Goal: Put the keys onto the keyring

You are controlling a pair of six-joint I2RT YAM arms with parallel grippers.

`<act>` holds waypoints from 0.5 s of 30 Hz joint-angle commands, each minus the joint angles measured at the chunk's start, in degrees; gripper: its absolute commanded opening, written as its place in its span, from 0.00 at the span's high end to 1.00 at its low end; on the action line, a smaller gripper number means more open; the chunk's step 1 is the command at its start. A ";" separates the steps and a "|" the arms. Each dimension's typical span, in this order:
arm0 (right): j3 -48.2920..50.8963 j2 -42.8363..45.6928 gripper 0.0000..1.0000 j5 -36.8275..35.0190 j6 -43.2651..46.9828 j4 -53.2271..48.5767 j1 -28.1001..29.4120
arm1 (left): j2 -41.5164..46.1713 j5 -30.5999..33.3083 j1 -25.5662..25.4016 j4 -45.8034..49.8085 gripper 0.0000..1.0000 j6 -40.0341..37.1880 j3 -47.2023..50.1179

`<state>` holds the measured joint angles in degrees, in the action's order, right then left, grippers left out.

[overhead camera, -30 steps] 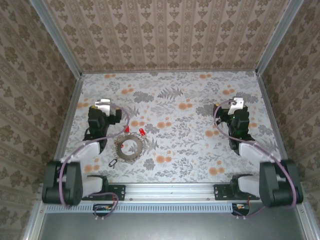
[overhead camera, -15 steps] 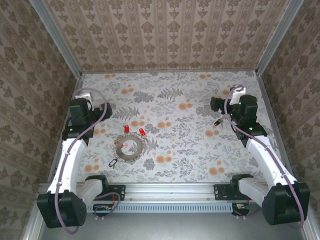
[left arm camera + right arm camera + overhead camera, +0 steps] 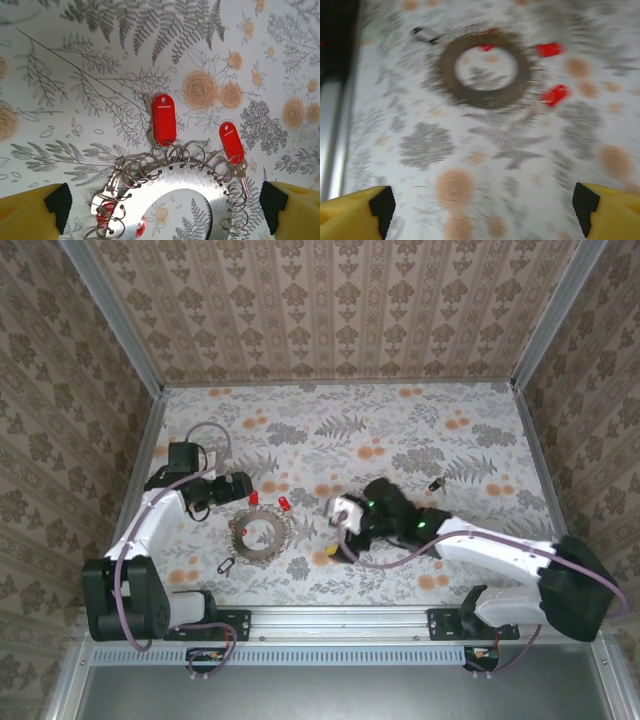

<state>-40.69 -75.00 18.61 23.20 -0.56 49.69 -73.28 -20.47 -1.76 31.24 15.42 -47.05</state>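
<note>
One keyring (image 3: 259, 535) between left end effector (image 3: 244, 490) and right end effector (image 3: 332, 532)

The left arm (image 3: 150, 525) and right arm (image 3: 495, 548) have white shells between black joint housings, and a lilac cable (image 3: 207, 429) loops along each. A green light (image 3: 372, 504) dots the right wrist. The left gripper (image 3: 165, 206) and right gripper (image 3: 482, 207) have yellow fingers (image 3: 25, 216) with black pads (image 3: 59, 201), at 7 and 5 o'clock in each wrist view.
</note>
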 commanded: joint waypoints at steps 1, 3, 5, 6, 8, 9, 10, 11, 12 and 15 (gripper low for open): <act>-4.47 -6.38 0.14 1.62 4.71 2.20 2.90 | -0.58 -3.61 0.86 0.51 0.00 -0.59 -0.68; -7.19 -10.49 0.22 2.02 6.29 1.94 4.60 | -1.05 -3.61 1.49 0.20 0.00 -0.59 -0.93; -10.59 -14.28 0.33 3.03 6.76 1.50 5.49 | -1.73 -3.78 2.00 -0.04 0.00 -0.12 -0.87; -11.29 -15.35 0.35 3.02 6.31 2.36 5.53 | -1.90 -3.92 2.04 -0.15 0.00 0.11 -0.83; -12.11 -17.24 0.41 1.96 5.20 5.18 5.79 | -1.93 -4.57 2.21 -0.78 0.00 0.19 -0.21; -12.68 -18.20 0.43 0.86 5.35 5.63 6.50 | -1.88 -4.51 2.24 -0.90 0.00 0.21 0.01; -13.54 -19.17 0.44 -0.01 6.07 5.45 7.32 | -1.81 -4.38 2.25 -0.81 0.00 0.04 0.06; -14.45 -20.62 0.45 -0.89 6.99 4.91 8.52 | -1.72 -4.15 2.24 -0.76 0.00 -0.04 0.08; -15.34 -21.93 0.45 -1.50 7.82 4.48 9.58 | -1.70 -3.76 2.21 -0.65 0.00 -0.16 0.03; -18.11 -26.02 0.48 -4.15 8.40 3.62 11.32 | -1.66 -3.53 2.33 -0.52 0.00 -0.17 0.09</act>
<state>-56.34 -97.78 17.39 29.67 3.22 59.24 -75.11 -23.38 0.10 30.59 15.42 -47.07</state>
